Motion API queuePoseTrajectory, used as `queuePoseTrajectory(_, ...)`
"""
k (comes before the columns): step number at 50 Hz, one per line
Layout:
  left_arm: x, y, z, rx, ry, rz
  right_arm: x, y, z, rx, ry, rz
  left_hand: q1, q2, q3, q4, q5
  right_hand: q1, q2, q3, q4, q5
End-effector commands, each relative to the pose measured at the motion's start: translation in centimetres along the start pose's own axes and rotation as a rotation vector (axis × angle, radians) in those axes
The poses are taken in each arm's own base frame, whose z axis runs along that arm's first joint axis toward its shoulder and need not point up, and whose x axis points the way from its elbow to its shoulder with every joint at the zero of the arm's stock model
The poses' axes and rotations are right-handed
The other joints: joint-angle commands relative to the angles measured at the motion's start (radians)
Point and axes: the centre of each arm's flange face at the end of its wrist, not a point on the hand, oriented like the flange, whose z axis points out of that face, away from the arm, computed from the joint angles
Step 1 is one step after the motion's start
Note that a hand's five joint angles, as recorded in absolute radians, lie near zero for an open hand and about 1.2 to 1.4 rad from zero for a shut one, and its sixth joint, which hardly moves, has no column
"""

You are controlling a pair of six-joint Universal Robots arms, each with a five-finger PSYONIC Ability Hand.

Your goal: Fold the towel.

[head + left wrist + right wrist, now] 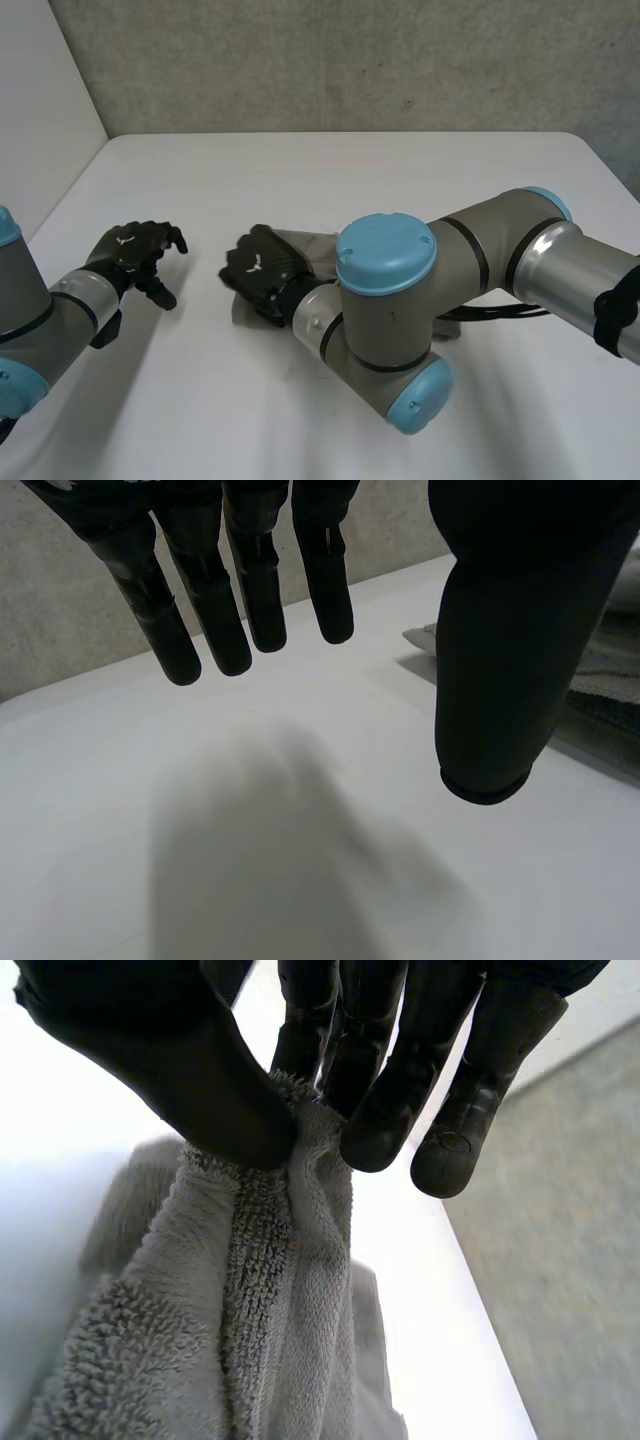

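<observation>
White tbl, grey concrete wall behind, white side wall

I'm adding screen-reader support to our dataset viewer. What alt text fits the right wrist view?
The right hand pinches a bunched fold of grey towel between thumb and fingers, holding it up off the white table.

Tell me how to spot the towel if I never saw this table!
Look at the white table, then follow the robot's right arm to its black right robot hand near the middle. The grey towel is bunched under it, pinched by that hand. It is the soft, fluffy thing; the left robot hand nearby is open and holds nothing.
</observation>
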Motion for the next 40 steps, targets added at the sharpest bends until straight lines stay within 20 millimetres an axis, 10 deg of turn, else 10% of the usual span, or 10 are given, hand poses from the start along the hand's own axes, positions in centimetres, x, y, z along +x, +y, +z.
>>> queuePoseTrajectory(1,0.3,0.0,0.0,0.003,0.007,0.001,-0.9,0.5,1.9,0.071,-0.029,0.043,0.055,0.058,0.058,0.058,0.06,0.071,0.088,0.056,0.055,0.06)
queuePoseTrajectory(6,0.3,0.0,0.0,0.002,0.007,-0.001,-3.0,1.3,2.2,0.044,-0.076,0.048,0.047,0.049,0.049,0.049,0.052,0.071,0.088,0.056,0.055,0.06)
queuePoseTrajectory(8,0.4,0.0,-0.1,0.001,0.008,-0.001,-3.2,1.5,2.0,0.031,-0.086,0.051,0.044,0.046,0.046,0.046,0.049,-0.269,-0.251,-0.283,-0.284,-0.28)
queuePoseTrajectory(10,0.4,-0.1,-0.1,0.006,0.009,-0.001,-2.7,1.6,1.4,0.001,-0.083,0.066,0.032,0.035,0.034,0.035,0.037,-1.151,-1.133,-1.165,-1.166,-1.162)
queuePoseTrajectory(16,1.2,-0.8,-0.4,0.029,0.027,0.01,0.8,-0.2,-1.5,-0.02,-0.014,0.105,-0.044,-0.042,-0.042,-0.042,-0.039,-1.151,-1.133,-1.165,-1.166,-1.162)
queuePoseTrajectory(26,5.9,-4.1,-1.9,0.143,0.156,-0.02,9.0,3.5,-10.0,-0.188,0.23,0.386,-0.039,-0.036,-0.036,-0.036,-0.034,-1.151,-1.133,-1.165,-1.166,-1.162)
queuePoseTrajectory(40,14.1,-2.1,-2.6,0.102,0.378,-0.014,8.4,10.0,-13.1,-0.351,0.297,0.486,-0.012,-0.01,-0.01,-0.009,-0.007,-1.082,-1.065,-1.097,-1.098,-1.093)
